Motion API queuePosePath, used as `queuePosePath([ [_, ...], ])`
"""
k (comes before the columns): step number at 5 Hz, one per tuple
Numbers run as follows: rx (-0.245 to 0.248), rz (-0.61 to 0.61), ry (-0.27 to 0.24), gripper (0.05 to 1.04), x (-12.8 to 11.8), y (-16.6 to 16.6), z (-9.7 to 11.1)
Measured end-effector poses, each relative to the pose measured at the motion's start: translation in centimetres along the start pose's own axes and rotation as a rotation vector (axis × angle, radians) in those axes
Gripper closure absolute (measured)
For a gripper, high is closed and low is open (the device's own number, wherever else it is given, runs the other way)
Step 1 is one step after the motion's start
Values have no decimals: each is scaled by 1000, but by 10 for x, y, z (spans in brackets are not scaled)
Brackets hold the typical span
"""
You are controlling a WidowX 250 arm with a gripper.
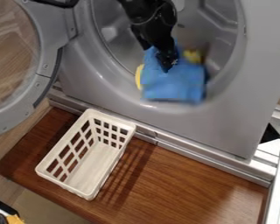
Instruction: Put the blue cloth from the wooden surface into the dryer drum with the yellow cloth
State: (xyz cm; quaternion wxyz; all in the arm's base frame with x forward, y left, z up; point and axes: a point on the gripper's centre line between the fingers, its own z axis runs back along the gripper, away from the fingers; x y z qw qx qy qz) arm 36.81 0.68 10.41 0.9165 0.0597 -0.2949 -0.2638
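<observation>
Camera view: at the far side, just right of the middle, black gripper, pointing down in front of the drum opening of a grey front-loading machine. Clenched on a blue cloth, gripped at its upper part, with folds bunched around the fingertips and the lower part spread out below. Cloth located at the near part of the round opening, overlapping the near rim; exact contact with the rim hard to tell. At the left edge of the cloth, a yellow piece, partly hidden. Just beyond the cloth, on the right, a second yellow piece, also partly covered; cannot tell whether joined to the first.

At left, round door swung wide open, with a see-through window. On the near side of the machine, brown wooden surface, bearing a white plastic basket left of the middle. Upright, set at a slant, lattice sides, no contents. Nearer than the cloth and to its left, well apart from it. Between machine and surface, metal strip. At right, pale metal frame.
</observation>
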Motion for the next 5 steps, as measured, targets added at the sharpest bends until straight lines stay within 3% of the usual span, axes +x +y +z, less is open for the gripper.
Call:
queuePosePath([
  [2, 31, -66, 34, 82, -4, -16, 24],
  [4, 55, -86, 144, 83, -45, -54, 40],
  [5, 16, -50, 219, 83, -77, -69, 35],
])
